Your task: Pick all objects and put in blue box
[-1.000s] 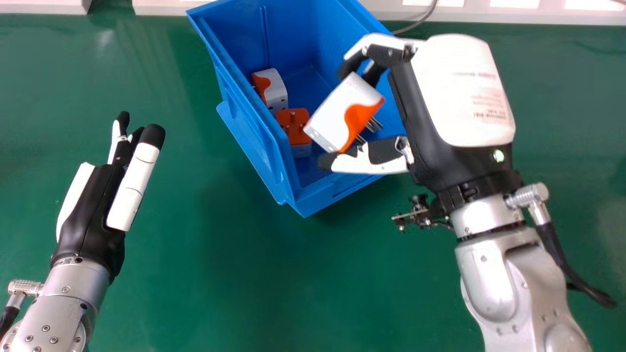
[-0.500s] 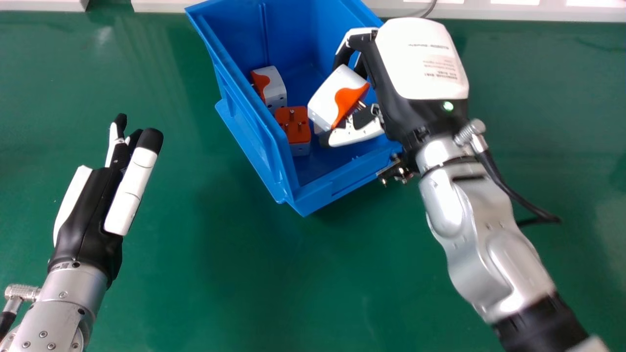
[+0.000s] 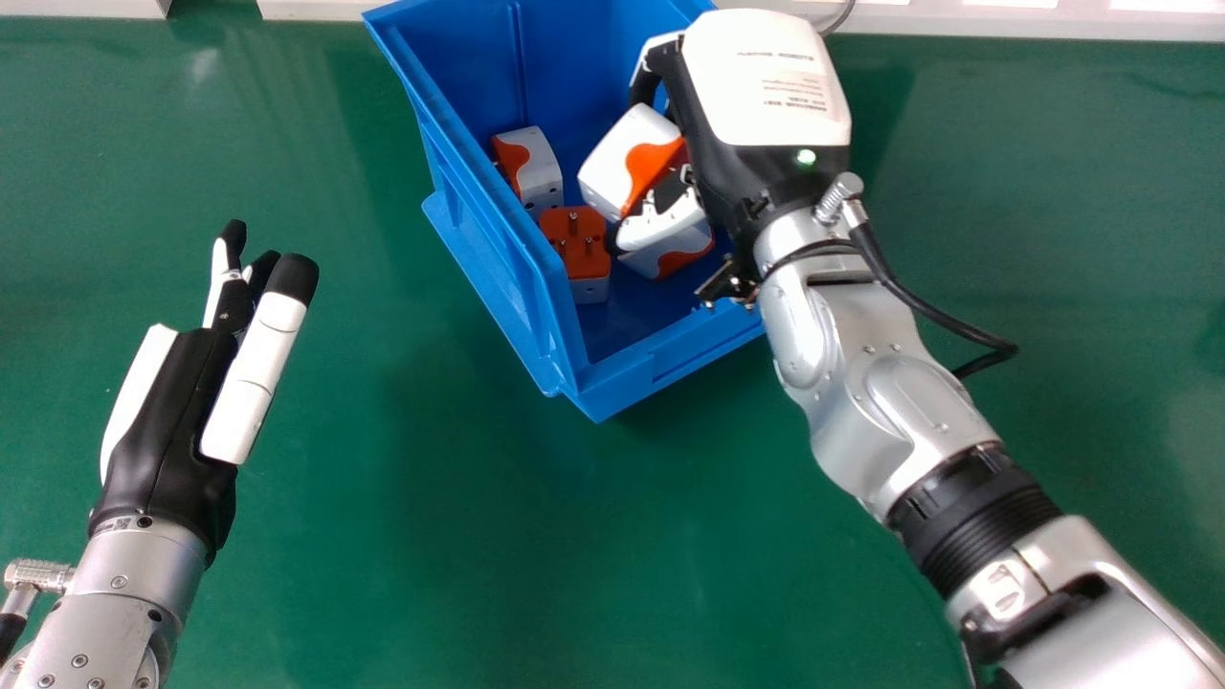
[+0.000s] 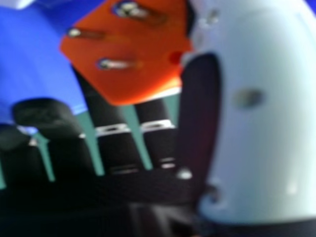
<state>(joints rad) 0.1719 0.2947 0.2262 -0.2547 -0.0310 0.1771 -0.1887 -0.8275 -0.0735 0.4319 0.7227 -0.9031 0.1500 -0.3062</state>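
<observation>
Over the inside of the blue box point(image 3: 670, 368), my right hand point(image 3: 766, 81) is curled round a white and orange plug adapter point(image 3: 617, 153). In the right hand view my right hand point(image 4: 197, 113) has its thumb against the orange pin side of the held adapter point(image 4: 133, 44). Three more adapters lie in the box: a white and orange one point(image 3: 543, 172) by the left wall, one with its orange pin face up point(image 3: 577, 247), and one point(image 3: 662, 254) partly hidden beneath my right thumb. My left hand point(image 3: 172, 421) stays over the table at the left, fingers straight.
The green table point(image 3: 459, 536) surrounds the box. The box's left rim point(image 3: 478, 196) stands between the adapters and my left hand. A white ledge point(image 3: 1053, 21) runs along the table's far edge, with a grey cable point(image 3: 840, 17) near it.
My right hand has moved left and toward the far side with the adapter, deeper over the box. The adapter beneath its thumb has come into clearer view. The left hand has barely shifted.
</observation>
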